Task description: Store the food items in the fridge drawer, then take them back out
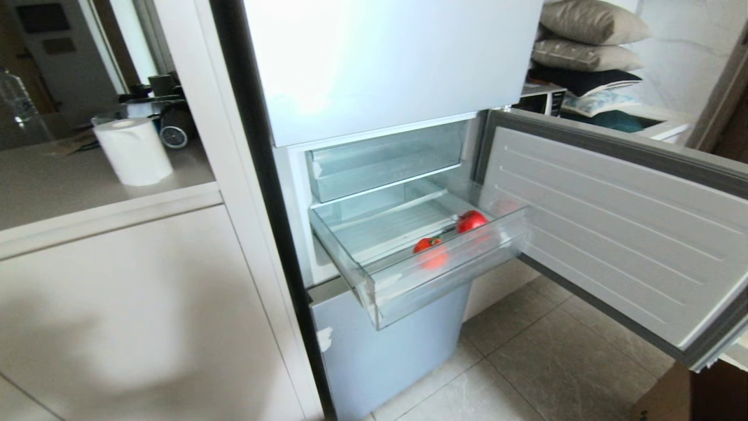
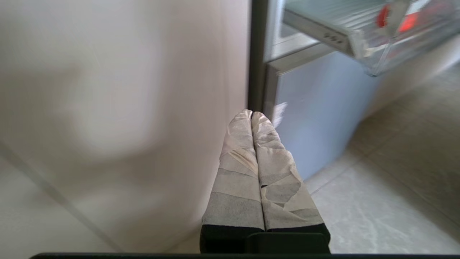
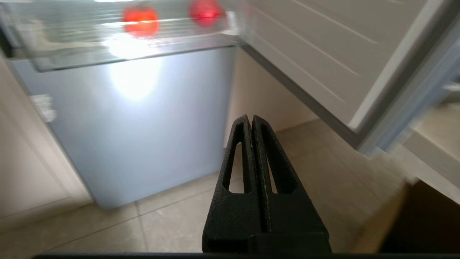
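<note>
The clear fridge drawer [image 1: 444, 275] stands pulled out of the open fridge. Two food items lie near its front: a glossy red fruit [image 1: 471, 220] on the right and an orange-red one [image 1: 428, 244] to its left. Both show again through the drawer front as the red fruit [image 3: 205, 11] and the orange-red fruit [image 3: 140, 21]. My right gripper [image 3: 250, 118] is shut and empty, low in front of the fridge's bottom door. My left gripper [image 2: 251, 112], its fingers wrapped in pale tape, is shut and empty beside the cabinet. Neither arm shows in the head view.
The fridge door [image 1: 613, 234] swings open to the right. A second clear drawer [image 1: 385, 161] sits pushed in above. A white cabinet [image 1: 117, 304] with a paper roll [image 1: 133, 151] on its counter stands to the left. Tiled floor [image 1: 526, 362] lies below, and a brown box [image 1: 689, 397] sits at the lower right.
</note>
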